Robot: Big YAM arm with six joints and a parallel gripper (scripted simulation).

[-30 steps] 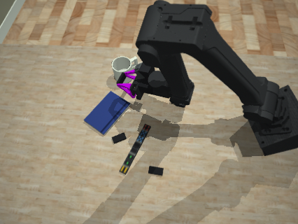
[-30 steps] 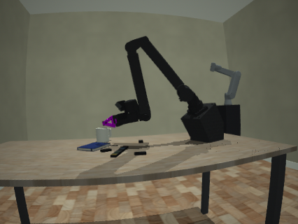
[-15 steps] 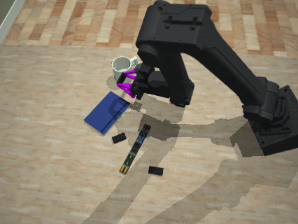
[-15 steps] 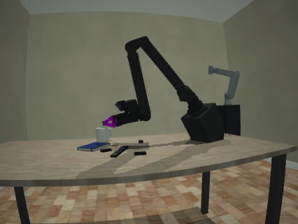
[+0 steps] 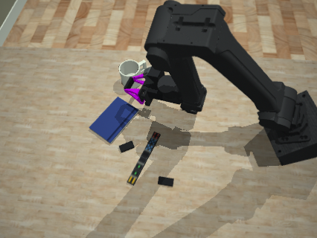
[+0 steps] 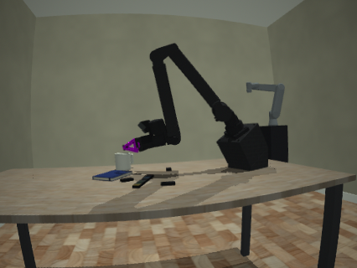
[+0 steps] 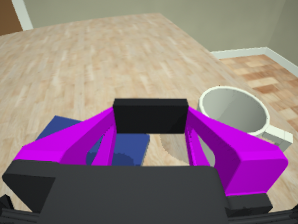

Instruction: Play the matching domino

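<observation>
wrist view: you are looking along the purple fingers of the gripper (image 7: 150, 117), and a black domino (image 7: 150, 115) sits crosswise between their tips, its plain dark side toward the camera.
jaws: they are clamped on that domino, one finger on each short end; you cannot read any pips from here.
height: in the exterior view you see the gripper (image 6: 131, 146) held up in the air above the table (image 6: 54, 197), with the domino well off the wood.
position from above: in the top view the gripper (image 5: 135, 86) hangs just beside the white mug (image 5: 129, 71), between it and the blue notebook (image 5: 111, 120).
mug: it stands upright on the table, handle toward the arm; you see its open mouth (image 7: 233, 110) to the right of the fingers in the wrist view.
notebook: it lies flat, closed, at an angle to the table edge, partly under the gripper's shadow.
line: you have a row of face-up dominoes (image 5: 144, 158) lying end to end on the table, running diagonally; the end nearer the arm shows red marks, the far end shows yellow, with blue and green between.
face-down dominoes on the table: one (image 5: 126, 146) lies between the notebook and the line, near both but touching neither; another (image 5: 165, 181) lies on the other side of the line, near its yellow end, apart from it.
arm: its black base (image 5: 303, 149) stands at the right edge of the table, well apart from the dominoes.
</observation>
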